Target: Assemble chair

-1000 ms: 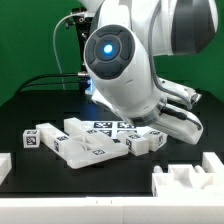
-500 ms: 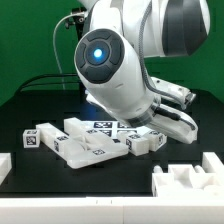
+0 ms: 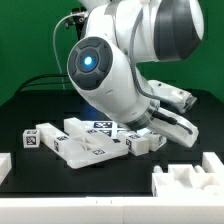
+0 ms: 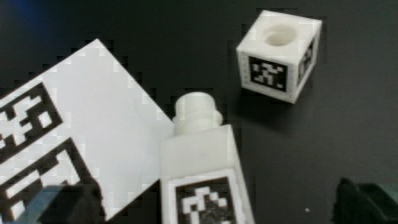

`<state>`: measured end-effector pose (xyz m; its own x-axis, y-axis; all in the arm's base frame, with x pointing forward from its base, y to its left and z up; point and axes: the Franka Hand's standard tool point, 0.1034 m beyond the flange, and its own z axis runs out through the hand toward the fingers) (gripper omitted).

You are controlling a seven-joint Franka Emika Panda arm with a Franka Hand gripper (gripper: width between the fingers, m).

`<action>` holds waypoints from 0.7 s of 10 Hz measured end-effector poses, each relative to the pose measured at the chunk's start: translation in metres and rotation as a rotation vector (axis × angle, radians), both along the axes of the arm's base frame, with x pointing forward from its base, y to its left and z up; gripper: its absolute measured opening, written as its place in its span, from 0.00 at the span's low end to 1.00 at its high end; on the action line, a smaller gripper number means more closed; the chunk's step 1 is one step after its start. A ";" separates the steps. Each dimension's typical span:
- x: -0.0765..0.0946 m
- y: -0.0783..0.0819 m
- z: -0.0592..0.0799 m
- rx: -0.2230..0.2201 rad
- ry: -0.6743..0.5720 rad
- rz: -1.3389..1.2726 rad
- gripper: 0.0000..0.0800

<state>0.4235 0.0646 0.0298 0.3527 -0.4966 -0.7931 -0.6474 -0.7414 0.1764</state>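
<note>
The chair's loose white tagged parts lie on the black table. In the wrist view a long leg [image 4: 201,165] with a rounded peg at one end lies between the fingers of my gripper [image 4: 214,205], which is open; the dark fingertips [image 4: 64,203] stand well clear of the leg on either side. A small cube [image 4: 276,55] with a round hole on top and a tag on its side lies a little beyond the peg. In the exterior view a block [image 3: 35,139], a panel [image 3: 84,148] and a leg [image 3: 146,142] show under the arm, which hides the fingers.
The marker board [image 4: 80,120] lies flat beside the leg, partly under its edge; in the exterior view the marker board [image 3: 106,127] sits behind the parts. A white bracket [image 3: 190,180] stands at the front on the exterior view's right, another white piece [image 3: 5,166] at the left edge.
The arm's upper body with its blue light has swung toward the exterior view's left. The parts on the table have not moved and the jaws stay open.
</note>
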 end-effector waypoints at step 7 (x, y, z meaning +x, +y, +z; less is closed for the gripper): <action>-0.010 0.009 -0.021 -0.021 0.017 0.014 0.81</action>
